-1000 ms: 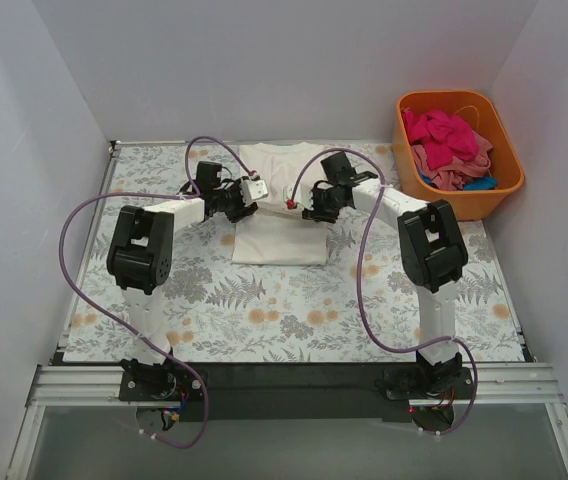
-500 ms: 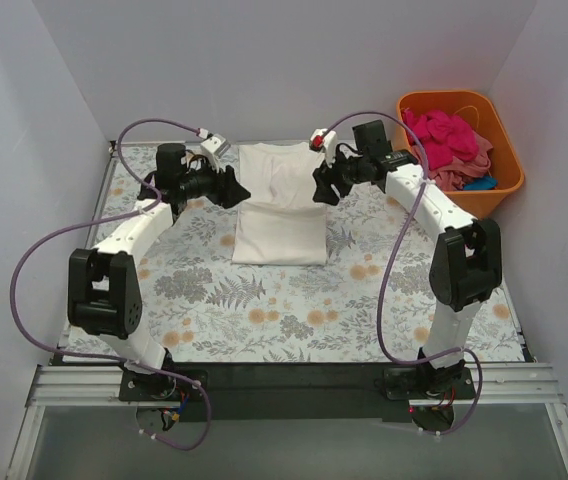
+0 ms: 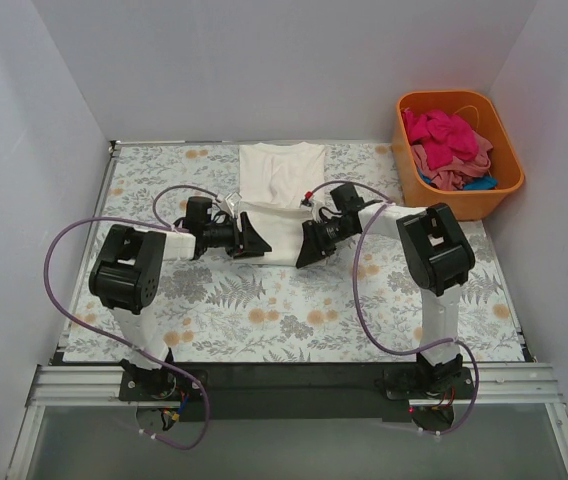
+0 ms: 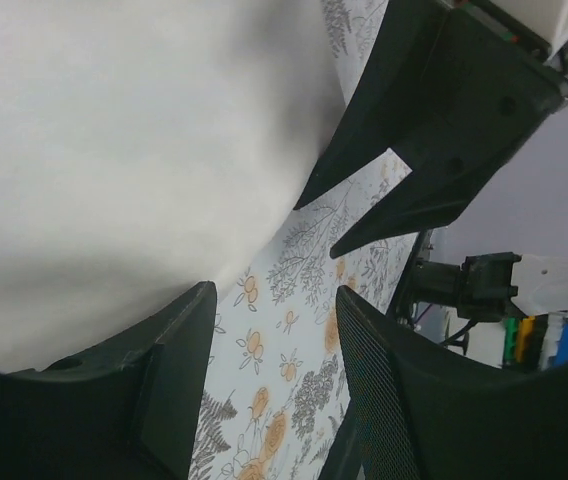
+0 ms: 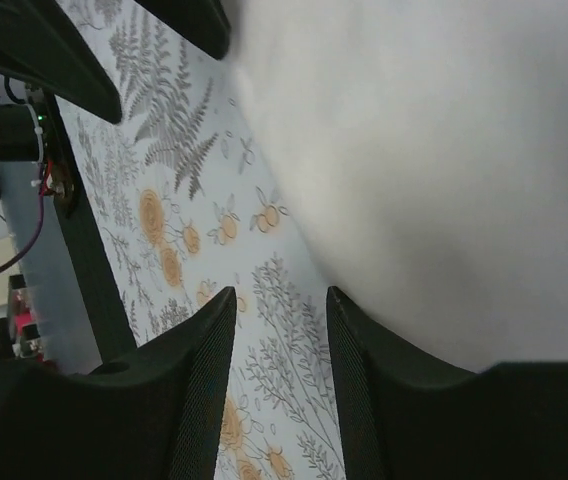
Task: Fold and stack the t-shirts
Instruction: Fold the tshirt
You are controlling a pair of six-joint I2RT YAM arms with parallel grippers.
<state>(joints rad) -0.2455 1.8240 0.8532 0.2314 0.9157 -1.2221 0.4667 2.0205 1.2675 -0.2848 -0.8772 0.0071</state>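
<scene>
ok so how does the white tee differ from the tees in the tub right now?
The white tee lies flat on the table, partly folded; the tub tees sit crumpled in the orange tub. The white tee is white; the tub tees are magenta, pink, blue. Both lie ungripped.

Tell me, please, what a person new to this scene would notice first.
The eye goes first to the white t-shirt, lying flat on the floral table toward its far side. The left hand and right hand, both open, sit at its near corners. At the far right stands an orange tub heaped with pink and magenta clothes.
</scene>
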